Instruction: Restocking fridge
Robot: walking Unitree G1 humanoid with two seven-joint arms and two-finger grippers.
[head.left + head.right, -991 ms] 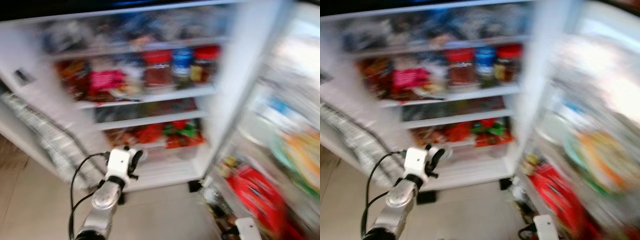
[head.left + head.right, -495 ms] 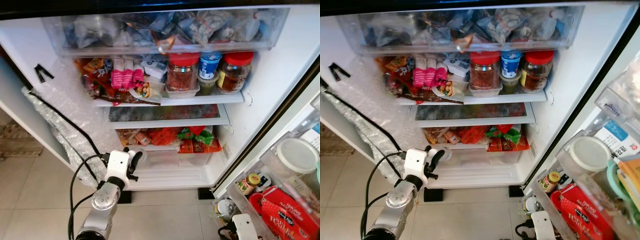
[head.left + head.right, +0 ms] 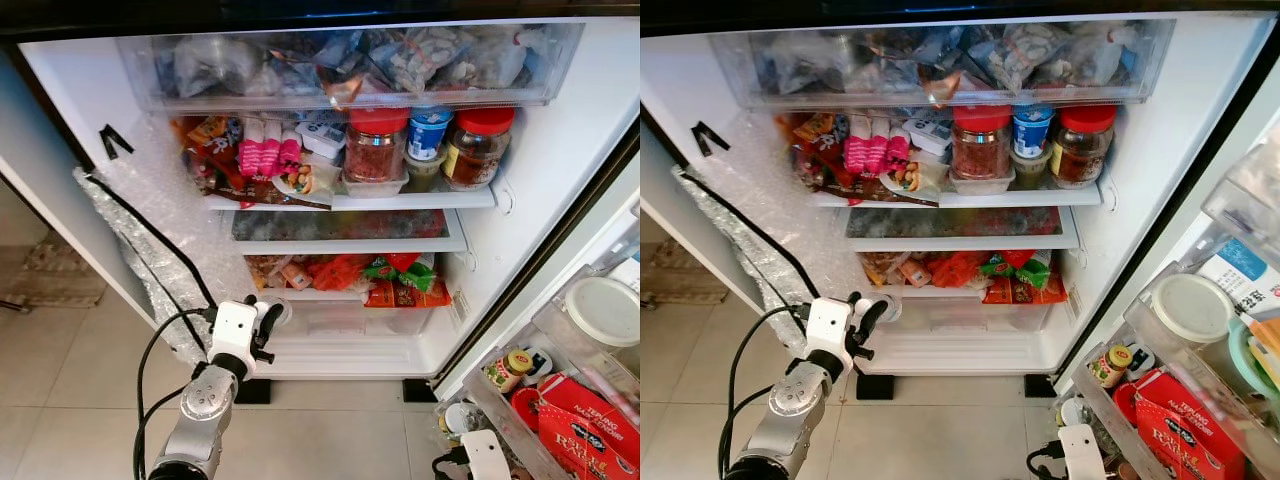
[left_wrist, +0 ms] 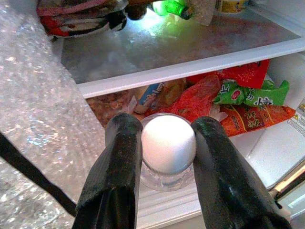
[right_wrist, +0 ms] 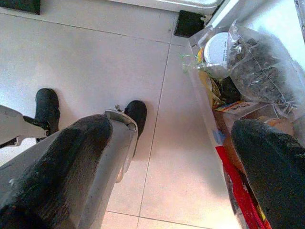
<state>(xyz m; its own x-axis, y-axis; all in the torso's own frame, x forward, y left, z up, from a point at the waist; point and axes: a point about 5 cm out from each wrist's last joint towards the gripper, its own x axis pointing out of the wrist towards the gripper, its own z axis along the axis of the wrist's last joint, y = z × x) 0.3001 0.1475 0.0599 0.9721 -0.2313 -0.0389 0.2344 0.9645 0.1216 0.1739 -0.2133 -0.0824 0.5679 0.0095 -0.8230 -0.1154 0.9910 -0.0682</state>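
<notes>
A: So, what do the eye views give?
B: The fridge (image 3: pixel 540 170) stands open, its shelves packed. 2 red-lidded jars (image 3: pixel 376 145) flank a blue-lidded tub (image 3: pixel 429 132) on the upper shelf. The left gripper (image 3: pixel 268 322) sits low, before the bottom drawer (image 3: pixel 350 325), with a small white-capped jar (image 3: pixel 886 306) between its jaws.

A: And the left wrist view?
B: The jaws press both sides of that jar's white cap (image 4: pixel 169 143). Red and green packets (image 4: pixel 248 93) lie just behind it.

A: The right wrist view?
B: The right gripper (image 5: pixel 176 157) hangs over the tiled floor (image 5: pixel 95 62), jaws wide apart, holding nothing, beside the door bin (image 5: pixel 209 114).
</notes>
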